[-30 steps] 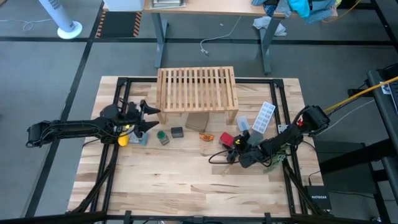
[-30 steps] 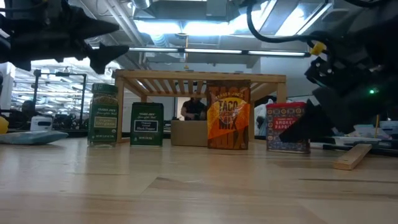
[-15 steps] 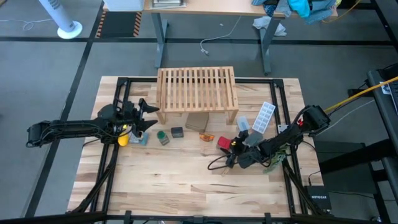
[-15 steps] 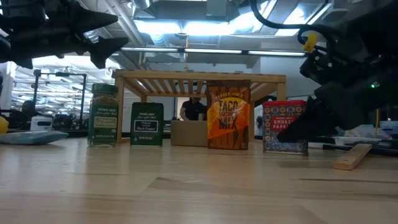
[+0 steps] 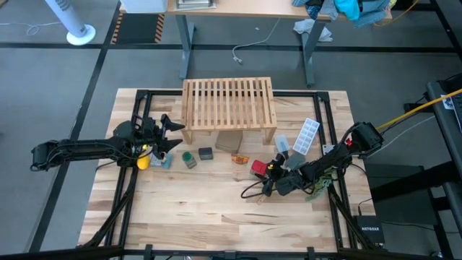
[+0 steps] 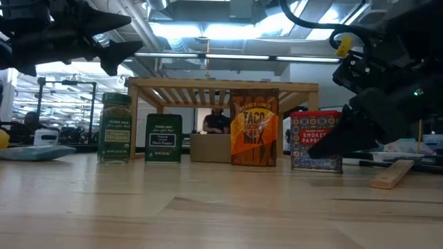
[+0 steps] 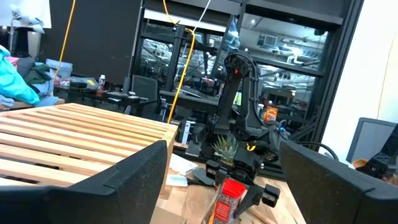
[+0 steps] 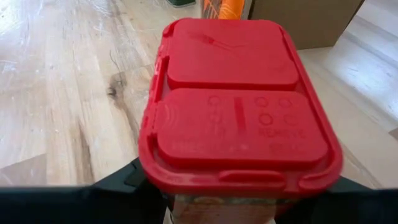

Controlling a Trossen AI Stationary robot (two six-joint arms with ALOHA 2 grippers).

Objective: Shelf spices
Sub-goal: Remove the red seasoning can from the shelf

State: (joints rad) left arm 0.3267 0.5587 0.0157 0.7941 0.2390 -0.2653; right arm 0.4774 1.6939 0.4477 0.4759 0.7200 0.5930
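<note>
The red jar [image 5: 258, 167] stands right of the shelf's front, with my right gripper [image 5: 268, 170] shut on it; its red lid [image 8: 233, 106] fills the right wrist view. The orange packet [image 5: 239, 157], dark jar [image 5: 206, 153] and green round jar [image 5: 189, 159] stand upright in a row on the table before the light-wood slatted shelf [image 5: 229, 103]. My left gripper [image 5: 173, 135] hangs open above the table, left of the shelf, touching nothing. My right gripper pinches the red jar between its two fingers [image 8: 118, 186], one on each side wall around the lower half. The fingers slant down at it from the table's right. The jar stands nearly upright, slightly tilted; whether its base [image 6: 315, 168] rests on the table I cannot tell.
A cardboard box [image 5: 228, 139] sits under the shelf. A white ice-cube tray [image 5: 306, 136] lies right of the shelf and a small plant [image 5: 315, 189] near the right arm. A wood stick [image 6: 392, 173] lies at the right; a yellow object [image 5: 142, 160] and pale pad [image 5: 162, 160] lie at the left.
My right gripper has rolled a little at the wrist with the red jar in it. The jar has turned and shifted slightly toward the table's left and near edge, and now leans a bit.
</note>
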